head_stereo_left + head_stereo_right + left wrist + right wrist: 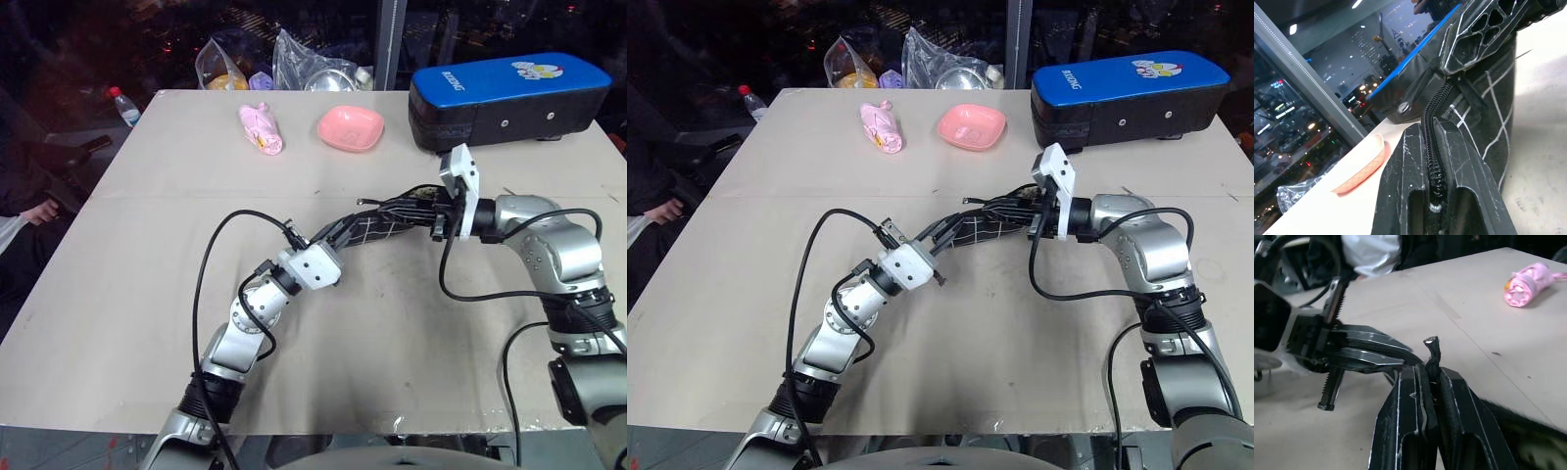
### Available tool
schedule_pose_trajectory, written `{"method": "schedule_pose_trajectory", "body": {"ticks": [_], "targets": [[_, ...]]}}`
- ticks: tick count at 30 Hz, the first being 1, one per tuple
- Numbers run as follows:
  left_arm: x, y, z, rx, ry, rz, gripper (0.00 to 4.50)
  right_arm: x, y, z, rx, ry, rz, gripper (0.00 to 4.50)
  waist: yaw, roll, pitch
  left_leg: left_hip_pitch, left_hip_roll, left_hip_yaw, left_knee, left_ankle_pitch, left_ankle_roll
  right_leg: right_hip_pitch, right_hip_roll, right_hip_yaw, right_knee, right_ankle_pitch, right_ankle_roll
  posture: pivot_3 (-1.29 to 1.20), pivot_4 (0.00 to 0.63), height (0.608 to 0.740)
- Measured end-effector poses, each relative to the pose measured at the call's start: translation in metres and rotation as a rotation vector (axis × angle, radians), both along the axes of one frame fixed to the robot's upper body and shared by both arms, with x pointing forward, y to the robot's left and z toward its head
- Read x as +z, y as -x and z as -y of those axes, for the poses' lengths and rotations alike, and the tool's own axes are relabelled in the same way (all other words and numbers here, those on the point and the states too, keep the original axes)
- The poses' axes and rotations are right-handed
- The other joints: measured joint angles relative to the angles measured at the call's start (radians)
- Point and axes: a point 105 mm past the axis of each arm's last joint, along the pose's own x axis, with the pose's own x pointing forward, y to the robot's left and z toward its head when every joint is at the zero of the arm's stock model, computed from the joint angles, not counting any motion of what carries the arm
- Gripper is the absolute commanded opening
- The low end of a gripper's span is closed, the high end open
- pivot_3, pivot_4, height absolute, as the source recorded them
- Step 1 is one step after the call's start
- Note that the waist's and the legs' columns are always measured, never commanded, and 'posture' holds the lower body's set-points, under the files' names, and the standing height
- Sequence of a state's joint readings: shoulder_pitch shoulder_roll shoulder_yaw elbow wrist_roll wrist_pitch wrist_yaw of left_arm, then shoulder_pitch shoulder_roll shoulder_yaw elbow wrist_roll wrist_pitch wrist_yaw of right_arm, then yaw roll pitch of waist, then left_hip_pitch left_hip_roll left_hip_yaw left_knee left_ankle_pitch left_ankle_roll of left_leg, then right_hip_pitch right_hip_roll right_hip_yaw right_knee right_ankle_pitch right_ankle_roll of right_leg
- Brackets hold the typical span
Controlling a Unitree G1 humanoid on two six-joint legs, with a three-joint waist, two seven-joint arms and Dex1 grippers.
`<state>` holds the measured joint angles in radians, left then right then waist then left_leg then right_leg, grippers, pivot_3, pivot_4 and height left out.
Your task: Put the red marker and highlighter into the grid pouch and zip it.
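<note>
The grid pouch [985, 227] hangs mid-tabletop [774, 196], gripped by both closed claws: left claw [345, 235] on its near-left end, right claw [1431, 382] pinching its zipper strip. Bare tabletop surrounds it. The right wrist view shows a pink bundle [1528, 284].

2 head eyes, 2 wrist close-ups

1. The grid pouch [377, 227] is held above the table [127, 294] middle, between the left gripper [338, 233] and right gripper [431, 217];
2. A bowl [350, 128] is set behind it, a case [509, 98] at the back right.
</note>
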<state>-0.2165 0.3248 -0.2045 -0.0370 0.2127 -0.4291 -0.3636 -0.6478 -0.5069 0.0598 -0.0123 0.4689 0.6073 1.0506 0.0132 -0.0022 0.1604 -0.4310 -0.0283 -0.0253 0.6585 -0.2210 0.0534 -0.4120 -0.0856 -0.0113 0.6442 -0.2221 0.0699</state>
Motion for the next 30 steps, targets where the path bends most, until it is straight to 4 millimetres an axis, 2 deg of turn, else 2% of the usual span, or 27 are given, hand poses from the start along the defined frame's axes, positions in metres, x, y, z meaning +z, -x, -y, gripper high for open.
{"method": "schedule_pose_trajectory", "body": {"ticks": [11,16,20,30], "targets": [[-0.001,0.001,0.001,-0.007,-0.007,-0.003,0.0,-0.002,-0.012,0.022,-0.058,-0.022,0.009,0.05,-0.001,0.0,0.0,0.001,0.0,0.0,0.0,0.0,0.0,0.001,0.0,0.0,0.0,0.0,0.0,0.0,0.15,0.728],[-0.002,0.001,-0.002,0.0,-0.017,-0.006,0.0,0.002,-0.025,0.064,-0.198,-0.019,0.009,0.05,0.001,0.0,0.0,0.0,0.0,0.0,0.0,0.0,0.0,0.001,0.0,0.0,0.0,0.0,0.0,0.0,0.15,0.728],[-0.001,-0.001,-0.005,0.009,-0.034,0.004,0.0,0.002,-0.03,0.082,-0.252,-0.016,0.009,0.05,-0.003,0.0,0.0,0.001,0.001,0.001,0.0,0.0,0.0,0.001,0.001,0.0,0.0,0.0,0.0,0.0,0.15,0.728],[0.002,-0.004,-0.01,0.018,-0.055,0.018,0.0,0.002,-0.033,0.082,-0.27,-0.043,0.027,0.05,-0.004,0.0,0.0,0.001,0.001,0.001,0.0,0.0,0.0,0.001,0.001,0.001,0.0,0.0,0.0,0.0,0.15,0.728]]}}
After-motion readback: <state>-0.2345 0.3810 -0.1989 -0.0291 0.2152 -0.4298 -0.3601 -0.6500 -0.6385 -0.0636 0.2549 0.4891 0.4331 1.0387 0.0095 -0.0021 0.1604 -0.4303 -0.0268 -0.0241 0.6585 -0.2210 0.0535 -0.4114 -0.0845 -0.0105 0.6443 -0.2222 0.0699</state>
